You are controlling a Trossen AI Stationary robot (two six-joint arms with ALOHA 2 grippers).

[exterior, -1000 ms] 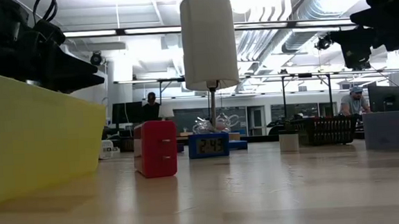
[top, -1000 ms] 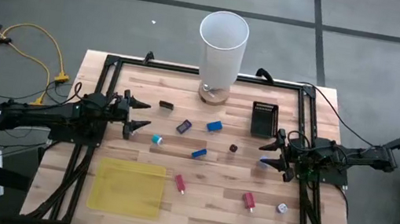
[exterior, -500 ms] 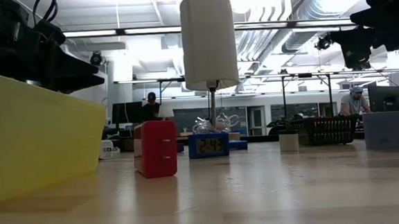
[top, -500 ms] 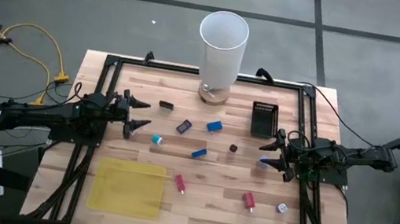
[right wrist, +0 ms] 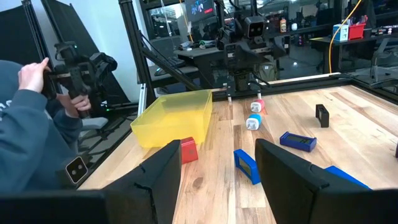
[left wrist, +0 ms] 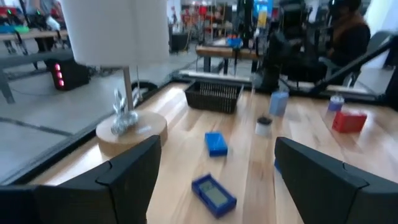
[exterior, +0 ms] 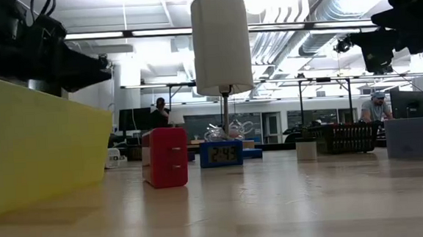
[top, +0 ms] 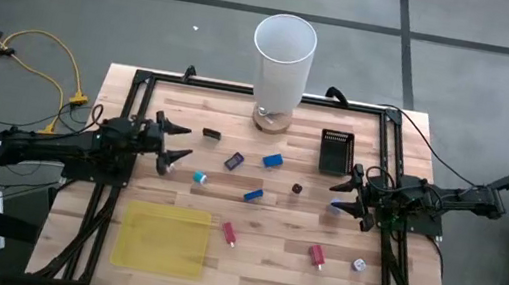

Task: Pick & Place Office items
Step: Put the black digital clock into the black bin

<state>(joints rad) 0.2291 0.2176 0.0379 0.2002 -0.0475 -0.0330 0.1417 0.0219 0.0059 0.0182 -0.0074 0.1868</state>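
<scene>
Your table (top: 176, 192), seen from above w/ both arms parked at its edges and every piece lying loose, which reads as a job barely begun. The tall white cylinder (top: 282, 61) stands on a round wooden base at the far edge, clear of the working area, probably so neither arm clips it. The yellow tray (top: 162, 238) sits in the near-left corner, a likely drop spot; a small black tray (top: 336, 151) rests far-right.

Your left gripper (top: 171, 145) hangs at the left side, fingers spread wide, nothing between them; its wrist view looks past them at the blue pieces, so it seems lined up for a first reach. Your right gripper (top: 348, 196) waits at the right side, fingers part open and empty, a small blue piece (top: 335, 207) just beside it.

The office items are scattered mid-table, well apart from each other, so each can prob. be taken singly: a teal-and-white cylinder (top: 200, 177) nearest your left gripper, a dark block (top: 211, 135), a dark blue flat piece (top: 234, 161), two blue blocks (top: 273, 161) and (top: 253, 195), a tiny dark piece (top: 296, 187), a pink piece (top: 229, 233), two red pieces (top: 317, 256), and a whitish round (top: 357, 265) near the right rail.
</scene>
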